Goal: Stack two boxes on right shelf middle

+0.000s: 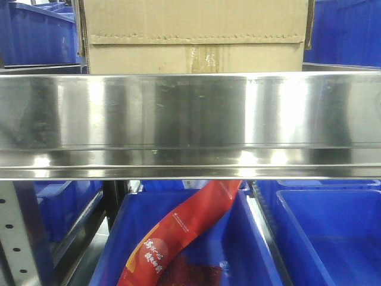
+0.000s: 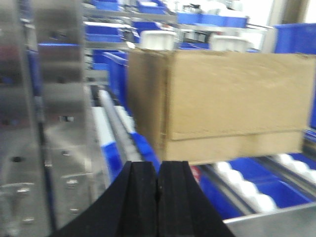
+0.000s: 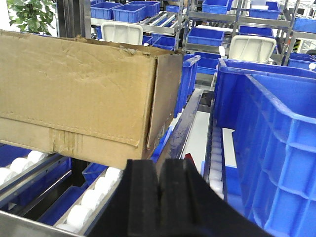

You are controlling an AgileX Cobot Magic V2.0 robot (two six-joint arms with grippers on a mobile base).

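Note:
One brown cardboard box (image 1: 193,36) stands on the steel shelf (image 1: 190,119), just behind its broad shiny front rail. Its front has a jagged tape strip and a clear-taped seam. In the left wrist view the same box (image 2: 222,103) rests on white rollers, ahead and to the right of my left gripper (image 2: 158,185), which is shut with nothing in it. In the right wrist view the box (image 3: 84,98) sits ahead and to the left of my right gripper (image 3: 160,190), also shut and empty. Neither gripper touches the box.
Blue plastic bins (image 3: 276,128) stand close on the right of the box and more flank it (image 1: 36,33). Below the shelf a blue bin (image 1: 190,250) holds a red packet (image 1: 178,238). A grey perforated upright (image 2: 49,123) rises at the left. White rollers (image 3: 94,197) line the shelf.

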